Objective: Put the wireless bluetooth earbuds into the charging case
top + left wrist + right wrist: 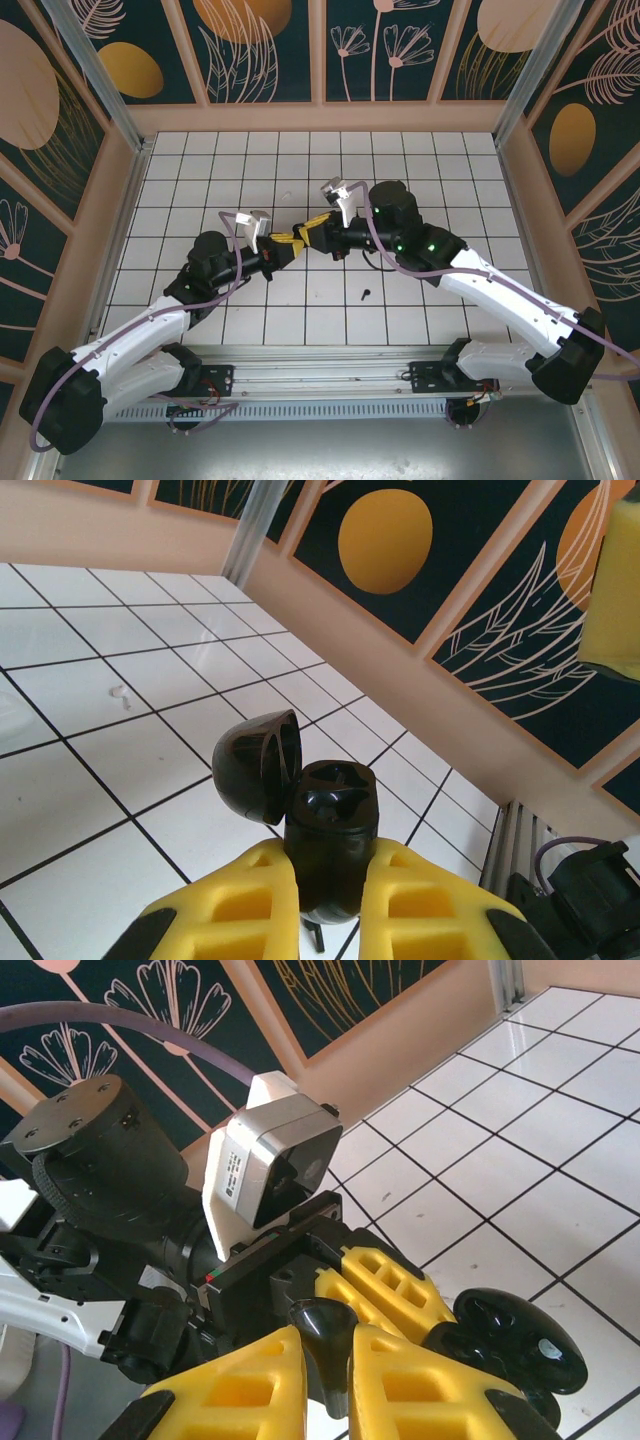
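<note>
My left gripper (330, 870) is shut on the black charging case (330, 820), which it holds upright with its lid (256, 766) swung open to the left. Both sockets in the case top look dark and hollow. My right gripper (327, 1350) is shut on a glossy black earbud (325, 1335), bulb end up, just beside the case (500, 1345) and the left gripper's fingers (385, 1285). In the top view the left gripper (287, 250) and right gripper (313, 232) meet tip to tip over the middle of the floor. Another black earbud (366, 294) lies on a tile nearer the arms. A pale scuff mark lies farther off.
The white tiled floor (420, 180) is walled in by tan panels (320, 118) with dark patterned boards above. A metal rail (330, 365) runs along the near edge by the arm bases. The left wrist camera (270, 1165) sits close in front of the right gripper.
</note>
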`<state>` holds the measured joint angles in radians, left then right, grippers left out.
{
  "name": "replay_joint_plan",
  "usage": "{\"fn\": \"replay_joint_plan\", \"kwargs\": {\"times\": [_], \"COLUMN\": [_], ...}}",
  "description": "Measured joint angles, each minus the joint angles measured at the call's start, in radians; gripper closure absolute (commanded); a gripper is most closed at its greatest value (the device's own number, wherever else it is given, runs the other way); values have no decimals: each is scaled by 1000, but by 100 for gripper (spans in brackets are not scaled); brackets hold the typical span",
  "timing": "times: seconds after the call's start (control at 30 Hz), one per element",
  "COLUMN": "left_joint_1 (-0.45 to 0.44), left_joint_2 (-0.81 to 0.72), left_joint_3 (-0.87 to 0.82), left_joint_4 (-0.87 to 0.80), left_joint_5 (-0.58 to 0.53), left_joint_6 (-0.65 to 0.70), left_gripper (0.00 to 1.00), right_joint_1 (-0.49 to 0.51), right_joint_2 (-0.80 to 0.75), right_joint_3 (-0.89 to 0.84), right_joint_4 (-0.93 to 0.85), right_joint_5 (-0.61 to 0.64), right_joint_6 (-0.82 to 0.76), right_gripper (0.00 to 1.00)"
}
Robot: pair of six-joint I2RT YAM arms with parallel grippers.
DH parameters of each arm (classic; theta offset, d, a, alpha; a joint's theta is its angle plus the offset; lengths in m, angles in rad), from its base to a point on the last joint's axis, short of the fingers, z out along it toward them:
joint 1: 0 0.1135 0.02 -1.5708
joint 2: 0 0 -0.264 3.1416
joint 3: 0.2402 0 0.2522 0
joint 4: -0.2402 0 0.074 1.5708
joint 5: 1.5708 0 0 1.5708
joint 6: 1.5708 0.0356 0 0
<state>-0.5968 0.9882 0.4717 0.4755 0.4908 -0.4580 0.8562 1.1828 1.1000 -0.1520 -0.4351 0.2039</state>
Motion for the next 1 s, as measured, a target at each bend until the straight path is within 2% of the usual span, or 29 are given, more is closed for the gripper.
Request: {"fn": "replay_joint_plan", "kwargs": {"times": [1.0], "left_joint_1": [-6], "left_joint_2": [6], "left_joint_3": [-16], "left_joint_4": [113], "left_joint_5": [68], "left_joint_6": [-11], "left_gripper": [98], "right_joint_1": [24], "right_joint_2": [18], "right_joint_3": [0], "right_joint_4": [73], "right_joint_5": [0], "right_joint_6": [-64], "right_gripper": [84]}}
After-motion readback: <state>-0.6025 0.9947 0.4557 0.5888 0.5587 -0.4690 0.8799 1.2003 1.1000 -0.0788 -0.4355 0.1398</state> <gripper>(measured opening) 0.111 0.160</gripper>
